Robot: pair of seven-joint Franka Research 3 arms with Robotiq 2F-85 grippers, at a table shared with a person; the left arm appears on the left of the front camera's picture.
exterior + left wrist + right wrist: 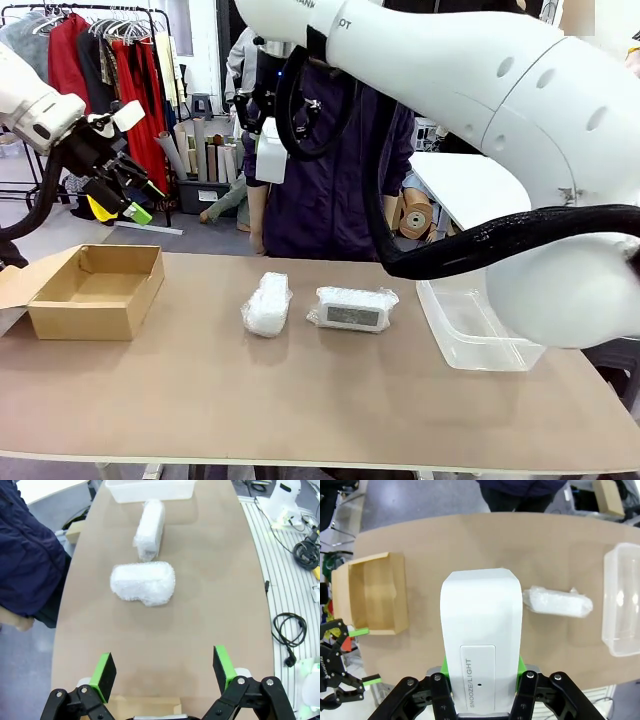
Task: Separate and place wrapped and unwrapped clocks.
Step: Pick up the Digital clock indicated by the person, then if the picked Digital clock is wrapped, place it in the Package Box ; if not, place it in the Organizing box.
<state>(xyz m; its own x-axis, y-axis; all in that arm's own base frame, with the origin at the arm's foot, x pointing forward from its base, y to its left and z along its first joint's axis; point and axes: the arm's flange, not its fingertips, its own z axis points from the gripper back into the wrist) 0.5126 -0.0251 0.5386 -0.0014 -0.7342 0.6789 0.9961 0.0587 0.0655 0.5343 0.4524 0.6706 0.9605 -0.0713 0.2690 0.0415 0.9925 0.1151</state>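
The right gripper [481, 666] pinches the bare, smooth white plastic clock [480, 605] high over the brown table [300, 400], probably to clear the bubble-wrapped white clock [267, 303] and its wrapped twin [352, 308] lying mid-table. The left gripper [165, 672], fingers spread and empty, hovers over the open cardboard box [95, 290] at the left, seemingly ready for a wrapped one. A clear plastic tub [470, 335] waits at the right.

Smooth bare white plastic rectangular clock [481, 630] is up in the air, clamped in the right gripper [481, 669], SNOOZE/LIGHT bar showing. On the table [200, 400], mid-way across, the left bubble-wrapped white clock [267, 304] lies end-on; just beside it, the right bubble-wrapped white clock [352, 309] lies lengthwise, grey screen visible through the wrap
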